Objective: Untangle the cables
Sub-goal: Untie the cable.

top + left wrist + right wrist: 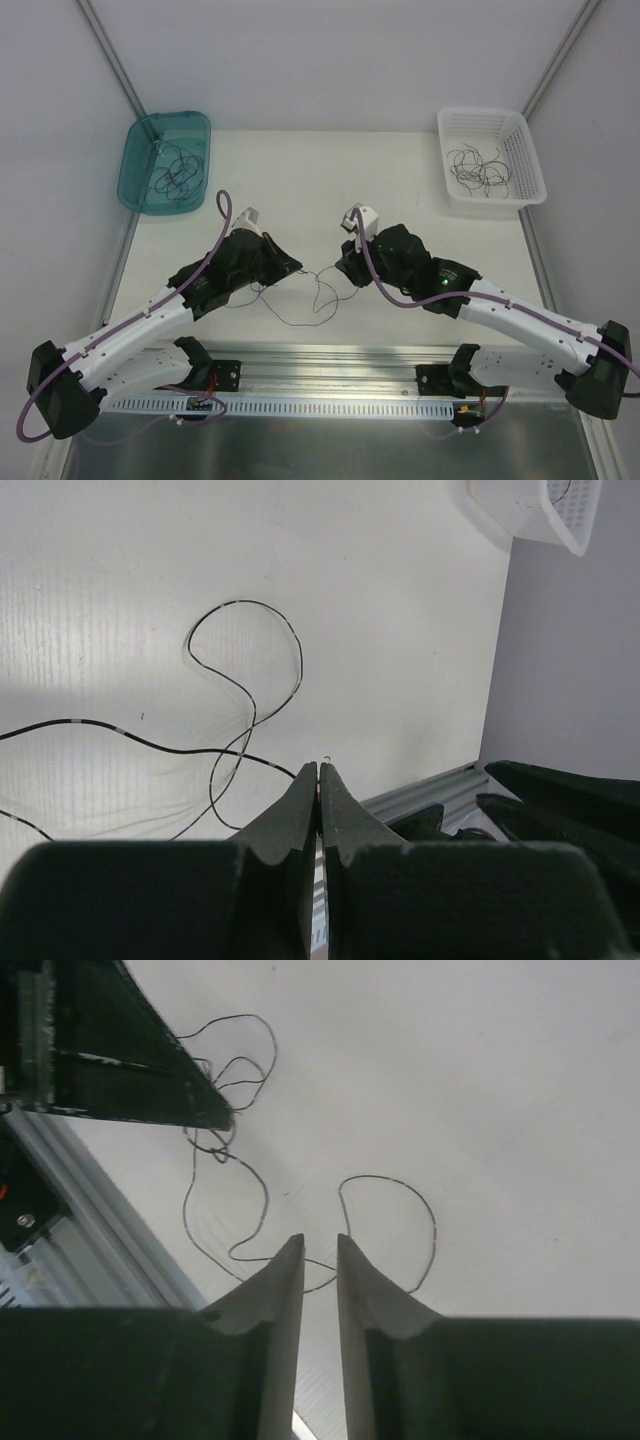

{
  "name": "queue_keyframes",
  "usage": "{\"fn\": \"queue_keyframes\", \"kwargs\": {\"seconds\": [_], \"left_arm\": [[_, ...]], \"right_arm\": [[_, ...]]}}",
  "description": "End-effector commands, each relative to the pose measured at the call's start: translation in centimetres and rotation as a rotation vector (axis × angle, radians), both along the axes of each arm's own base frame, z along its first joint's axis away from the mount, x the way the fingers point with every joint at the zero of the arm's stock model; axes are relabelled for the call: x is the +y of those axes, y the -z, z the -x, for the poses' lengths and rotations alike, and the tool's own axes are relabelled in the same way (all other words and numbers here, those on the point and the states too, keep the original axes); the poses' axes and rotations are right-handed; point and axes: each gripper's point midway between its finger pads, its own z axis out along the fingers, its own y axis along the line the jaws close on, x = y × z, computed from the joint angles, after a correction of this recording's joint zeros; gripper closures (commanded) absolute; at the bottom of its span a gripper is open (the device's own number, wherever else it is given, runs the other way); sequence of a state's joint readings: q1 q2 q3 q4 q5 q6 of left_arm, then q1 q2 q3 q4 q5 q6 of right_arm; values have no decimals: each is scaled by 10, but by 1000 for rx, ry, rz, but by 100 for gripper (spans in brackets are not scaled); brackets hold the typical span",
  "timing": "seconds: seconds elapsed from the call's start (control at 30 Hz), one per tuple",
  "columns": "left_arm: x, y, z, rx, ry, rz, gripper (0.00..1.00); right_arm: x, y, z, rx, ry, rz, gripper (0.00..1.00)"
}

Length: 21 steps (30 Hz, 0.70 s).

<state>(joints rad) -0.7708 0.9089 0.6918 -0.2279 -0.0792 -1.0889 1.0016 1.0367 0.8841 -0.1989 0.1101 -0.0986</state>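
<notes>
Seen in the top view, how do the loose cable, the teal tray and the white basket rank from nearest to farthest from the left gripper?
From the left gripper:
1. loose cable, right at its tips, centre front.
2. teal tray, back left.
3. white basket, back right.

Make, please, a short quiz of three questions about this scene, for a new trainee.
1. True or false: the left claw stands wide open.
2. Where does the loose cable lie?
A) on the table, between the two arms
B) on top of a red box
C) hanging from the back wall
3. Fill in: the claw that shows a gap between its fingers is the ____ one.

Key
1. False: its fingers are pressed together.
2. A
3. Right: the right claw has its fingers apart.
</notes>
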Motion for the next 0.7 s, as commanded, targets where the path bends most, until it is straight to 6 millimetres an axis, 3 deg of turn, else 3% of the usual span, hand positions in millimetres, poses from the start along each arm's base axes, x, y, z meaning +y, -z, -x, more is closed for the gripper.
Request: {"fn": "queue_keyframes", "kwargs": {"seconds": [0.0, 0.13, 0.17, 0.67], "left_arm": [[-9, -18, -4, -19, 29, 32, 100], [-18, -27, -2, -11, 64, 52, 100], [-18, -27, -3, -11, 66, 52, 100], [-31, -38, 4, -4, 143, 77, 100]], "right_arm": [[26, -13, 15, -24, -157, 20, 74], [42, -5, 21, -56, -259, 130, 64], [46, -12, 20, -73, -270, 134, 63], [60, 1, 14, -96, -326, 256, 66]]}}
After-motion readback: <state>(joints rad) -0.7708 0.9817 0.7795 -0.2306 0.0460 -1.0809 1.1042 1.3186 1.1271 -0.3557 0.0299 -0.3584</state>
